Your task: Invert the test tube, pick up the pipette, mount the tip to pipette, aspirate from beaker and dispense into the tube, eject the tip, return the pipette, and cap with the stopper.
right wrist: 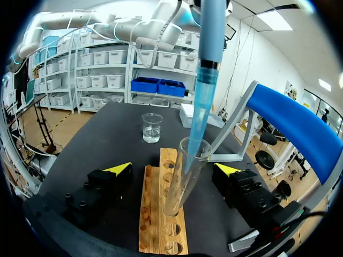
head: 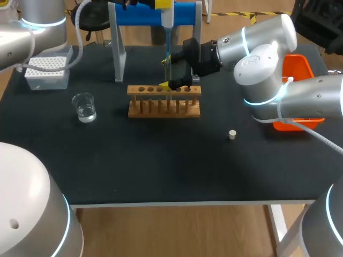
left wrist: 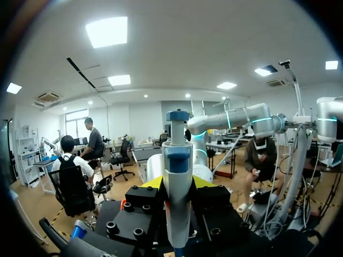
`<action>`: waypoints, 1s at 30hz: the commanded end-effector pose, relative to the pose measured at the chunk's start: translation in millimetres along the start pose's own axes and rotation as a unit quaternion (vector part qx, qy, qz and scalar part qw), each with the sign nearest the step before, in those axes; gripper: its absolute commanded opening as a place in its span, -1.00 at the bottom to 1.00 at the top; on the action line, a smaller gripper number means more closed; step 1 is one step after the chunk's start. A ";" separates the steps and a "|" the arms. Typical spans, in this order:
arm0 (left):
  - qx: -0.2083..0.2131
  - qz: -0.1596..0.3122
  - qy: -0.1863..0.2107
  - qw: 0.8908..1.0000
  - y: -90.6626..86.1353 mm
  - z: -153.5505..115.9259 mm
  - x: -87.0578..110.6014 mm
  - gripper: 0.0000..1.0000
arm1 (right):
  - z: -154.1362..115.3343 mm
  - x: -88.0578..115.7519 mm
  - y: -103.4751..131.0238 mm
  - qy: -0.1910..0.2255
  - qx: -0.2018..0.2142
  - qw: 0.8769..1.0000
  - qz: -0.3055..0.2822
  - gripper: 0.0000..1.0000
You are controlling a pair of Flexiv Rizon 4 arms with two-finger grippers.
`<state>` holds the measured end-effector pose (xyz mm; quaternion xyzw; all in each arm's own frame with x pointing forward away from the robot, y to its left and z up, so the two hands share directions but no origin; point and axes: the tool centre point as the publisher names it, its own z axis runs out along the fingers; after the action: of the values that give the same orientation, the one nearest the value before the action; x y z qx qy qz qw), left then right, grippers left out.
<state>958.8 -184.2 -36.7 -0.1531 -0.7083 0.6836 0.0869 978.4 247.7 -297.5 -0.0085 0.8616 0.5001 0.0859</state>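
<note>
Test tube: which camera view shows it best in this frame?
The right wrist view: the test tube stands in the rack, close and clear, with the pipette tip entering its mouth. The head view shows only a thin glint beside the right gripper. The left wrist view shows none of it.

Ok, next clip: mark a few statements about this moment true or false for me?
1. The pipette tip reaches into the mouth of the test tube. True.
2. The stopper caps the tube. False: it lies on the table, apart from the rack.
3. The right gripper is shut on the test tube. False: its fingers stand wide on either side, not touching it.
4. The left gripper holds the pipette. True.
5. The beaker lies tipped over. False: it stands upright with clear liquid in it.
</note>
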 end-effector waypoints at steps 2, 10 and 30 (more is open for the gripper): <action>0.003 0.000 0.002 1.000 2.0 0.8 -1.7 -1.00 | -1.0 -0.5 -0.1 0.002 0.000 1.000 0.000 1.00; 0.004 -0.003 0.002 1.000 5.1 1.4 -1.6 -1.00 | -1.0 -0.5 -0.1 0.002 0.000 1.000 0.000 1.00; 0.009 -0.011 0.003 1.000 12.8 0.0 -4.9 -1.00 | -1.0 -0.5 -0.1 0.002 0.000 1.000 0.000 1.00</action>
<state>962.1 -185.7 -47.4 -0.1448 -0.7054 0.6871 0.0967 978.4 247.7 -297.5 -0.0085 0.8616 0.5001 0.0859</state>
